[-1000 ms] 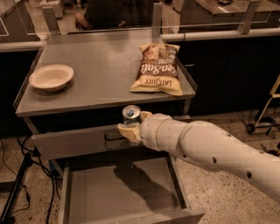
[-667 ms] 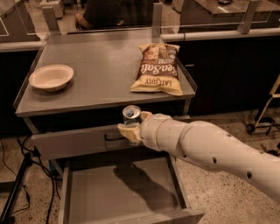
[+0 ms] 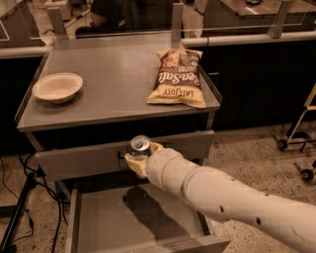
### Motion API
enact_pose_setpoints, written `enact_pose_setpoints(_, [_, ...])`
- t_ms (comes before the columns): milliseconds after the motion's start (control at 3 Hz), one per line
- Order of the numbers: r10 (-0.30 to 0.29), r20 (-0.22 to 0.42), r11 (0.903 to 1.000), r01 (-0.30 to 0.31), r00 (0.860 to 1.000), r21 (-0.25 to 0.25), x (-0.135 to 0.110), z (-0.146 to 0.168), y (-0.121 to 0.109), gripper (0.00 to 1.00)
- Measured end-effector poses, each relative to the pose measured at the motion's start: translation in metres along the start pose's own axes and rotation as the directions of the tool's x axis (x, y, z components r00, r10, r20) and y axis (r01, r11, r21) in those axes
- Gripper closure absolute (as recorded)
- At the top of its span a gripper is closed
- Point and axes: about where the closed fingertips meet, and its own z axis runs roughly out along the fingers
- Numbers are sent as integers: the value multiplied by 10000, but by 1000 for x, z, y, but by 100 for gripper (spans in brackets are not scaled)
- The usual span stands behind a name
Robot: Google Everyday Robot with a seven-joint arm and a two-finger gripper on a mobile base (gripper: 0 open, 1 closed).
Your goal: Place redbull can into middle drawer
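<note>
I see a grey metal worktop (image 3: 113, 84) on a speckled floor (image 3: 247, 153), with a dark counter behind it. On it sit one bowl (image 3: 58, 87) and one chip bag (image 3: 178, 78). There are two drawers: the top one (image 3: 79, 159) closed, the middle one (image 3: 98, 222) pulled out. My claw (image 3: 142, 155) grips the single can (image 3: 140, 145) upright, in front of the top drawer and above the open one.

Speckled terrazzo floor (image 3: 252, 153), dark cabinets (image 3: 256, 84) below a railed glass partition (image 3: 237, 15), grey metal counter (image 3: 108, 94), dim warm light, my claw (image 3: 142, 154) gripping the redbull can (image 3: 140, 144) before its front.
</note>
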Motion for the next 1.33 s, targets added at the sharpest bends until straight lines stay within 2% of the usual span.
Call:
enact_pose_setpoints(333, [1186,63,9905,-1188,9929,699,57,23,15,100])
enact_pose_setpoints(667, [1196,85,9899,-1199,9928,750,57,23,14,100])
enact_pose_setpoints(1000, [1566,-104,9856,-1555,9876,669,70,29,26,100])
enact_pose_setpoints(1333, [2056,-133,9733,-2031,9785,1074,97,37,29,100])
